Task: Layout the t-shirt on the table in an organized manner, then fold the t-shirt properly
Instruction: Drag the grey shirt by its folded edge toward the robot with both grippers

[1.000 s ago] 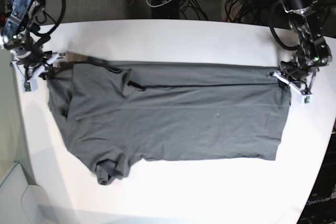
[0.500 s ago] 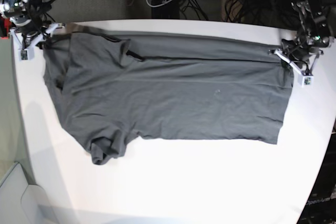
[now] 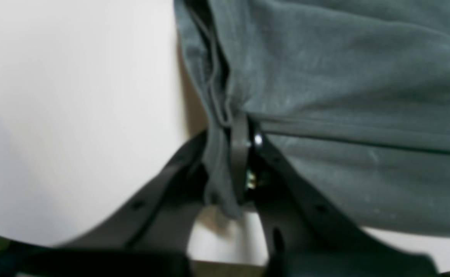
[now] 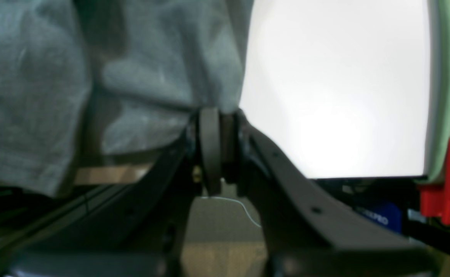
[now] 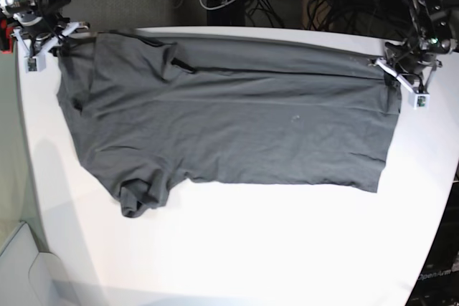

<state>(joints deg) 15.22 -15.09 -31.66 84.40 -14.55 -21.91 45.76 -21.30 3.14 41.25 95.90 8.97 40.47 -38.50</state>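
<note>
dark grey t-shirt [image 5: 229,123] spread sideways across the far half of the white table [image 5: 237,249], stretched taut between two corners. left gripper [image 5: 399,80] clamped shut on a bunched fold of hem [image 3: 221,115] near the far right edge of the tabletop; wrist view shows cloth pinched between the closed fingers [image 3: 240,154]. right gripper [image 5: 44,42] likewise closed tight on the shoulder end at the far left corner, fabric caught between its pads [image 4: 209,146], partly hanging past the table's rim.

near edge of the shirt lying flat but uneven: one sleeve [image 5: 140,198] crumpled and folded under itself toward the near left, folded-over sleeve's end showing a dark open slit near the far edge, slight creases running along the length.

risks from here, as judgement only:
- pulling further toward the far edge likely to drag the top band of cloth off the tabletop, since the far left grip already sits at the corner.
- uneven tension between the two grips likely to skew the body and deepen the diagonal wrinkles.
- thin soft fabric prone to slipping out of a pinch on few layers, or to tugging a second layer along where bunched.
- releasing without lowering first likely to let the raised edge collapse into new folds.
- crumpled sleeve left untouched likely to spoil any later fold line.
</note>
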